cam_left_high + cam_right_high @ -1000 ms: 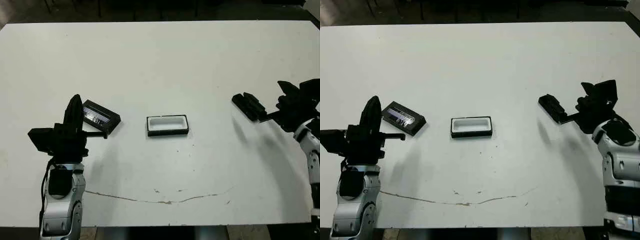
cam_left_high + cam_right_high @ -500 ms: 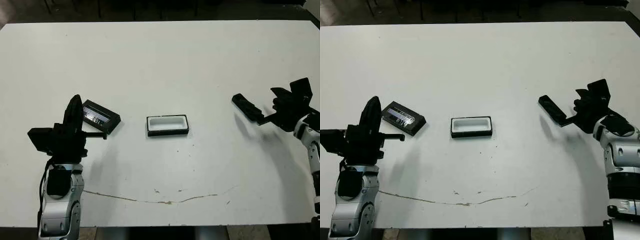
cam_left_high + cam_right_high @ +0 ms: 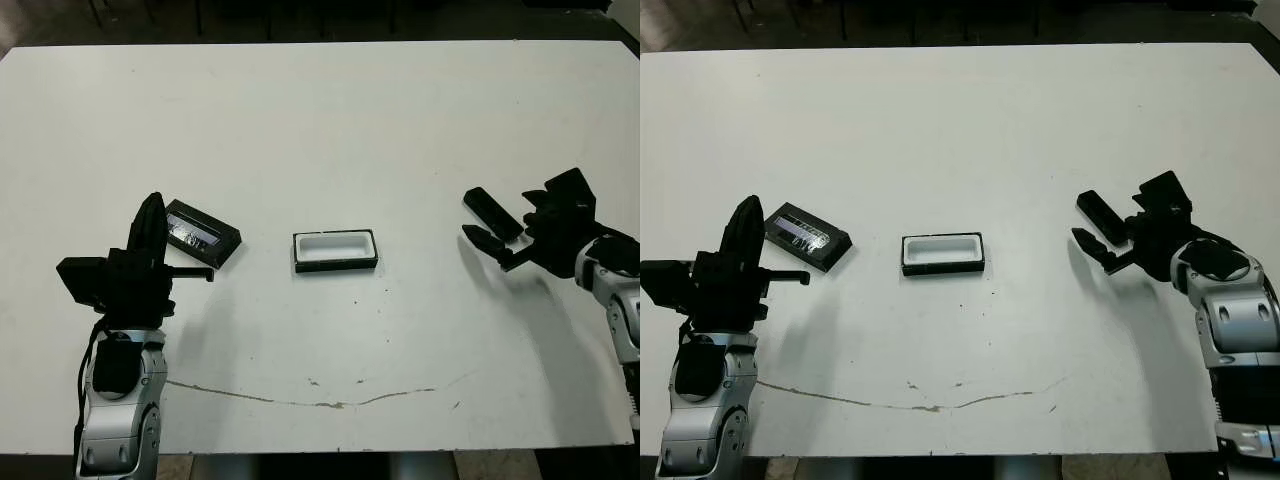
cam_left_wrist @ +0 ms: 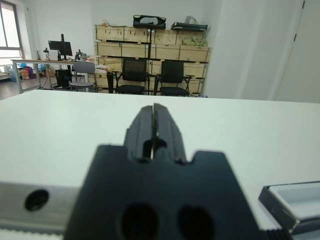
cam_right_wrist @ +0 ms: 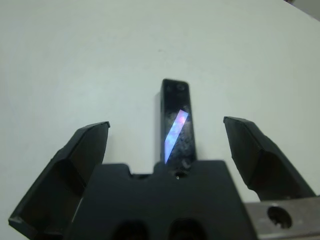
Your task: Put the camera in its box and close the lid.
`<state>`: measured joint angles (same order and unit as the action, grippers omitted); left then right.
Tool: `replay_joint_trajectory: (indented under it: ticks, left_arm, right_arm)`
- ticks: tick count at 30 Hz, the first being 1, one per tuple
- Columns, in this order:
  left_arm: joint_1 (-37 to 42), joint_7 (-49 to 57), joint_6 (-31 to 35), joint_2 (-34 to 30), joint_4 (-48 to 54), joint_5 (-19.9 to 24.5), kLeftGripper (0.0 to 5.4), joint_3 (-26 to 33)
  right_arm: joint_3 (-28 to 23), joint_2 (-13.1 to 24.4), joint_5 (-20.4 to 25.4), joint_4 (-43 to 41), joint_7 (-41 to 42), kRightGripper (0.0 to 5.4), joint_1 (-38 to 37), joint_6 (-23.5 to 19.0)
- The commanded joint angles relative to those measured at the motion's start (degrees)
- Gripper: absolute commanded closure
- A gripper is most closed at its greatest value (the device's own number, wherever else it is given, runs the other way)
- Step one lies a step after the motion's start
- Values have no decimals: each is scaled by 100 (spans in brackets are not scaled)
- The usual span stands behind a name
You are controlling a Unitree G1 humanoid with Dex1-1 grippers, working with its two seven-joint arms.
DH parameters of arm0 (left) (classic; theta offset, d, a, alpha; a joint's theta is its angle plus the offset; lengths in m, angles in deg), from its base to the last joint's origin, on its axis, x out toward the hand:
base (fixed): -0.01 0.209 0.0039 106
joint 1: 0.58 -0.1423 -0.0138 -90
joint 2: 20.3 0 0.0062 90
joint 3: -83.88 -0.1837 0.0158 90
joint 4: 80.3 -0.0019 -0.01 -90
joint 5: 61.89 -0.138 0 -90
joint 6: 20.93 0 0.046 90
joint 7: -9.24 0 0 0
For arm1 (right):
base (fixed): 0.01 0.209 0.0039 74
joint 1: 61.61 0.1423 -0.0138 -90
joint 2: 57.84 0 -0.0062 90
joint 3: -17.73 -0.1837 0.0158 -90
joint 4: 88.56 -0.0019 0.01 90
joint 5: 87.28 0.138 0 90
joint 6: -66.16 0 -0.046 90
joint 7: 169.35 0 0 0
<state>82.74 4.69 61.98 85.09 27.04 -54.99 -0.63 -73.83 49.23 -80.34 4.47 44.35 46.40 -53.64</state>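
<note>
Honestly, you'll find no readable writing anywhere. Your box (image 3: 335, 250) sits mid-table (image 3: 320, 120), white lining bare, with the lid (image 3: 201, 233) lying to its left. Your right gripper (image 5: 172, 142) is spread wide around the camera (image 5: 176, 120); your left gripper (image 4: 153, 127) is pinched together on nothing.
</note>
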Motion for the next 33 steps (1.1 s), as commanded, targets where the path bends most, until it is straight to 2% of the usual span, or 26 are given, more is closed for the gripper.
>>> replay_joint_trajectory:
  ticks: [1,4,6,8,14,21,24,27,33]
  left_arm:
    - [-118,-1,59,-94,-37,-52,540,21]
    - [-115,-22,49,-99,-61,-15,540,41]
    - [-106,-34,12,-112,-93,-14,540,52]
    - [-105,-37,12,-119,-97,-11,540,56]
    - [-82,-42,49,-102,-107,71,540,70]
    - [-58,-1,48,-120,-103,-31,540,38]
    - [-52,-25,46,-121,-104,-8,540,37]
    - [-65,-45,7,-124,-114,4,540,38]
    - [-103,-13,28,-97,-67,-2,540,27]
  right_arm:
    - [83,28,-99,-136,-109,0,-172,-289]
    - [74,-137,-305,-254,-612,0,-205,-663]
    - [-144,-449,-290,-277,-1132,10,-186,-1083]
    - [-354,-742,-277,-265,-1610,32,-182,-1305]
    - [-546,-1091,-363,6,-2288,138,-260,-1006]
    - [-396,-911,-287,269,-1843,262,-199,-702]
    - [-144,-632,-335,401,-1341,317,-85,-642]
    - [55,-378,-291,547,-760,372,16,-362]
    - [321,-97,-320,832,-63,468,295,-243]
